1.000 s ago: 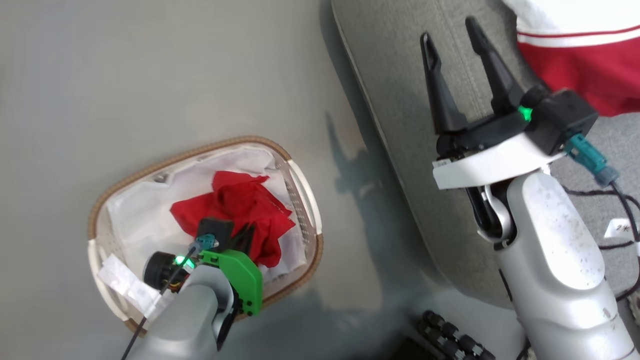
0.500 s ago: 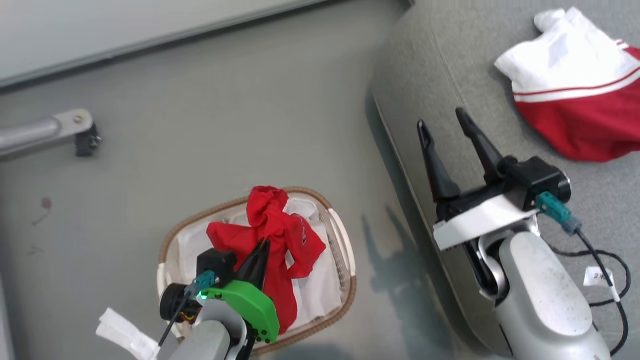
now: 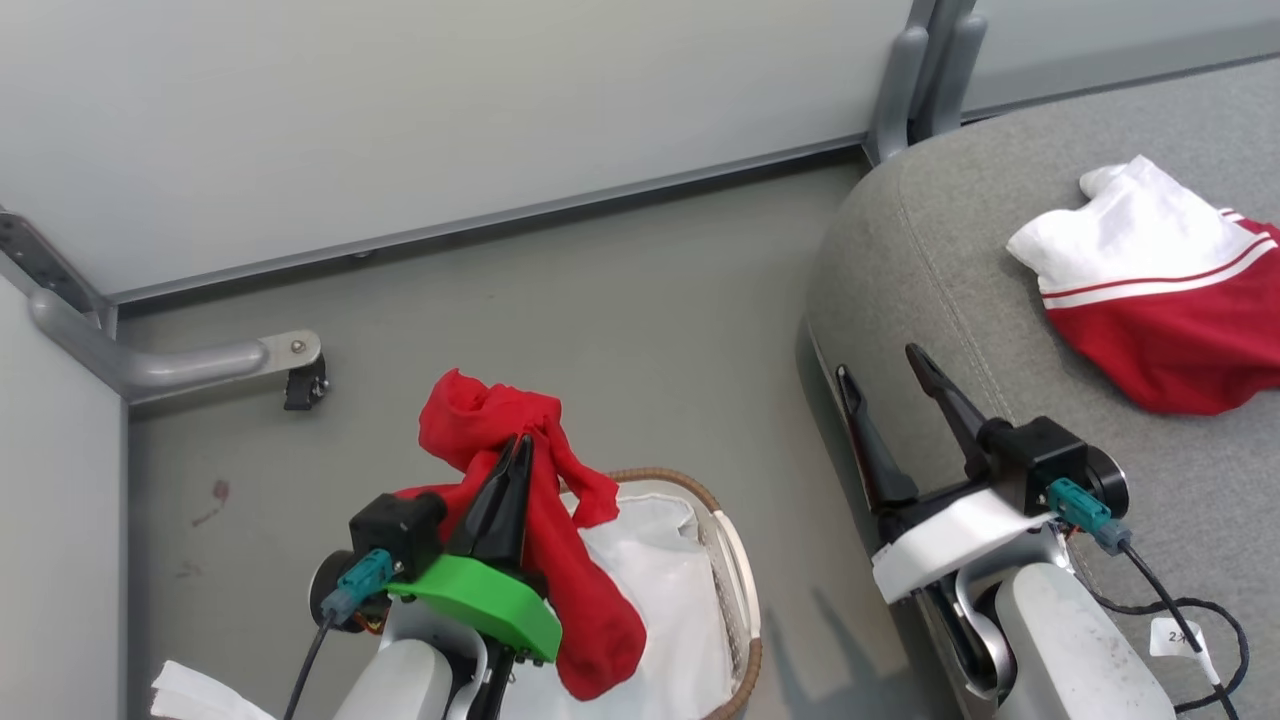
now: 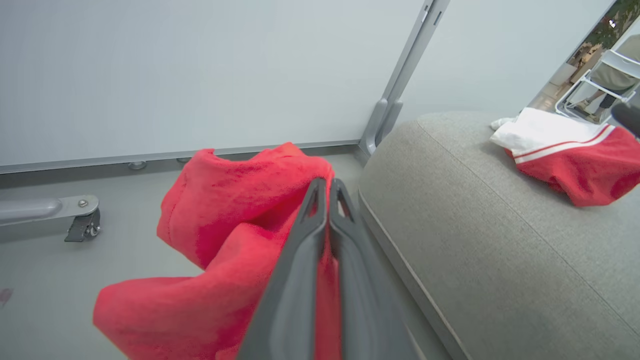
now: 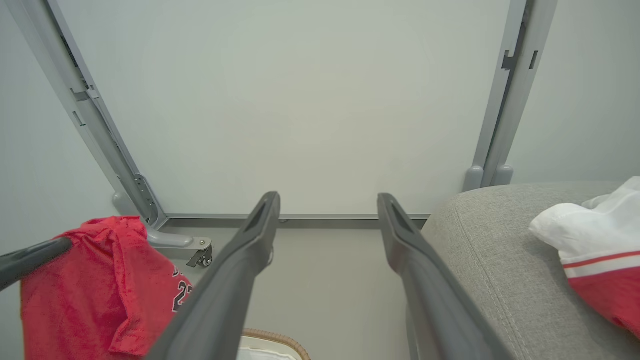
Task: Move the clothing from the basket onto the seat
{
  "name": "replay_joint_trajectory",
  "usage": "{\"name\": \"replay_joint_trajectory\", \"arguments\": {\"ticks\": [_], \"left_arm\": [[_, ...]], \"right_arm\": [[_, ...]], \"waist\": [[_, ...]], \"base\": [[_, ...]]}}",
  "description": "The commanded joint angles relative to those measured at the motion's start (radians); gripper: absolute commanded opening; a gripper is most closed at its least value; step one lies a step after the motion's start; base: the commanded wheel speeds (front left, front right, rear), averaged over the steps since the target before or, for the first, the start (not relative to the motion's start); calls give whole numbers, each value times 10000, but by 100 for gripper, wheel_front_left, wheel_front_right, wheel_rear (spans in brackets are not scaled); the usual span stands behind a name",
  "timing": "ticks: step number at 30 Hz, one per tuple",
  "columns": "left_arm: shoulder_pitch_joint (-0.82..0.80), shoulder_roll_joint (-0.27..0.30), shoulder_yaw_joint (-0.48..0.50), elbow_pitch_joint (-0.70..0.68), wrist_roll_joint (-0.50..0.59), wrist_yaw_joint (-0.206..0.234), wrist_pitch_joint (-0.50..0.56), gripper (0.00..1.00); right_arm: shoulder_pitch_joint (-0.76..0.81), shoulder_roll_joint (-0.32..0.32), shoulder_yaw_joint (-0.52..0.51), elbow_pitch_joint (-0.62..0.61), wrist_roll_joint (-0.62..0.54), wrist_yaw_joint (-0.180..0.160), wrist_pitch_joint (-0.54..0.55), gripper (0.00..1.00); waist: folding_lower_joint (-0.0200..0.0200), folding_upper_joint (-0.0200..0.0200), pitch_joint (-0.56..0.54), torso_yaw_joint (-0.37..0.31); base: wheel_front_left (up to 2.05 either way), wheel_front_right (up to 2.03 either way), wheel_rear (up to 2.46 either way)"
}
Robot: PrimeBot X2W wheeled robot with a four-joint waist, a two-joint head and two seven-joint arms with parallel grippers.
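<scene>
The left gripper point(image 3: 520, 442), jaws clamped on a red jersey point(image 3: 470, 420), holds it over the basket point(image 3: 738, 560) in the head view; the right wrist view adds dark numbering point(image 5: 181, 292) on its cloth. The right gripper point(image 3: 878, 361), jaws apart, hovers at the edge of the grey seat point(image 3: 930, 250), where a red-and-white garment point(image 3: 1160, 300) lies.

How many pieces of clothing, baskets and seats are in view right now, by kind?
clothing: 2 (red garment hanging from the shut left end effector; red-and-white garment lying on the seat)
basket: 1
seat: 1
Total: 4
</scene>
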Motion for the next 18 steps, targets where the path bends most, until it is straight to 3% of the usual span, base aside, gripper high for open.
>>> {"name": "replay_joint_trajectory", "arguments": {"ticks": [1,13,18], "left_arm": [[105,11,63,-245,-148,-38,-9,0],[-529,9,-53,-1537,-247,95,-9,0],[-703,10,-289,-1597,-312,208,-11,0]], "right_arm": [[238,-42,21,67,-58,-11,-1,100],[895,-41,473,358,-131,-11,-1,100],[941,-33,1600,429,-120,-11,-1,100]], "waist": [[1,0,-602,347],[1,0,-1013,425],[1,0,-1022,507]], "base": [[0,0,0],[0,0,0],[0,0,0]]}}
